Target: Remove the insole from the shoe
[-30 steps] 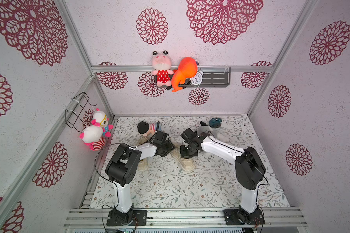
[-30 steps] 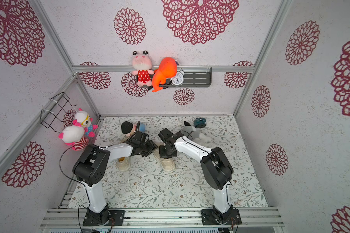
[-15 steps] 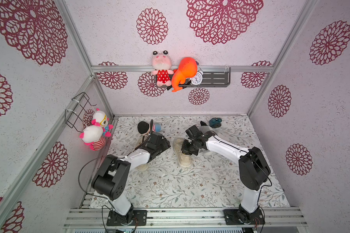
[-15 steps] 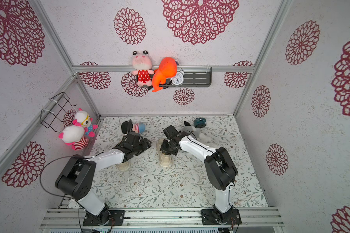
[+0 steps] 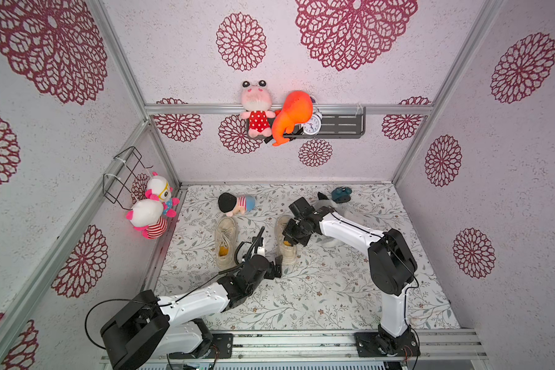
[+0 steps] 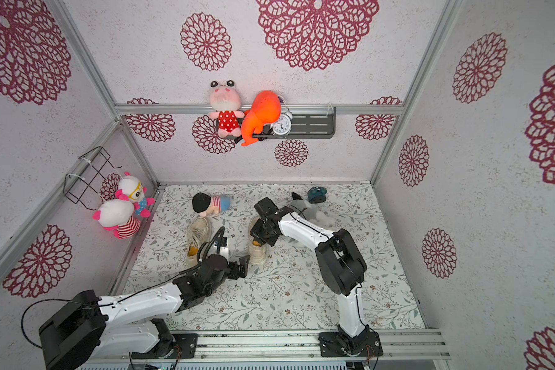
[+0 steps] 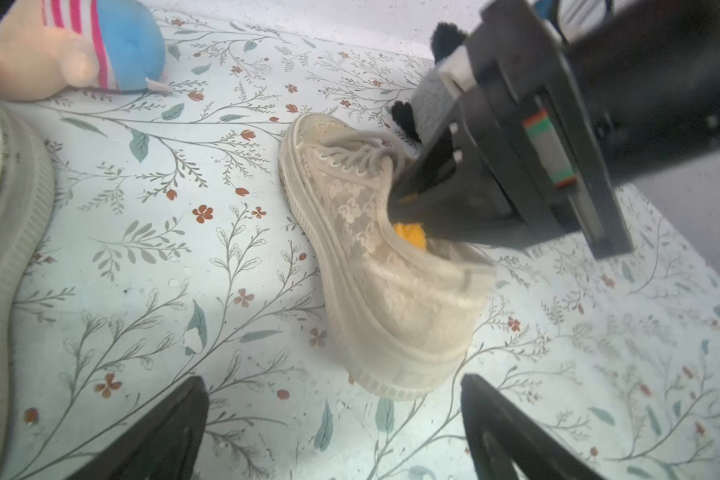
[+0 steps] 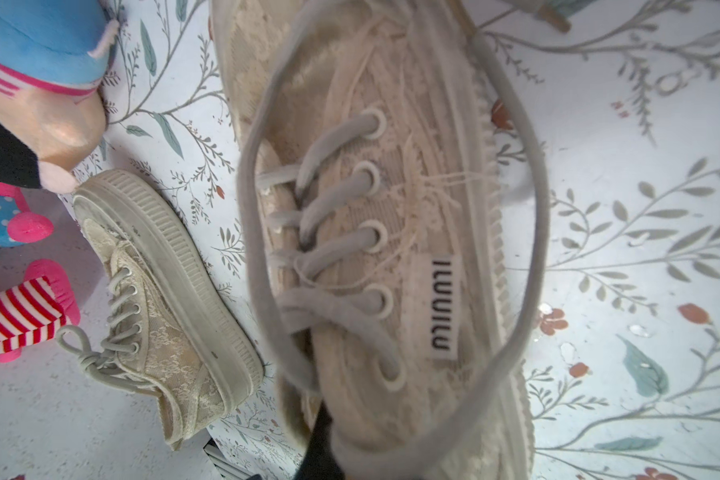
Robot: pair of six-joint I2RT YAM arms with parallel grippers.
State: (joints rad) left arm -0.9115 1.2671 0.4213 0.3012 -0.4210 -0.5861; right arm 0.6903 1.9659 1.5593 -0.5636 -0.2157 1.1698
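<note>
The left gripper (image 5: 275, 266) has let go and drawn back behind the shoe (image 7: 391, 291), fingers wide apart. The right gripper (image 7: 398, 203) reaches inside it, fingers pinched together on the orange insole (image 7: 410, 235), which is not yet out. Nothing steadies the shoe now.

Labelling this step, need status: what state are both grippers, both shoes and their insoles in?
left gripper: open, empty, behind the right-hand shoe's heel.
right gripper: shut, fingers in the right-hand shoe's opening.
right-hand shoe: upright, laced.
orange insole: inside, not out yet.
left-hand shoe: upright, laced, untouched.
second insole: inside.
</note>
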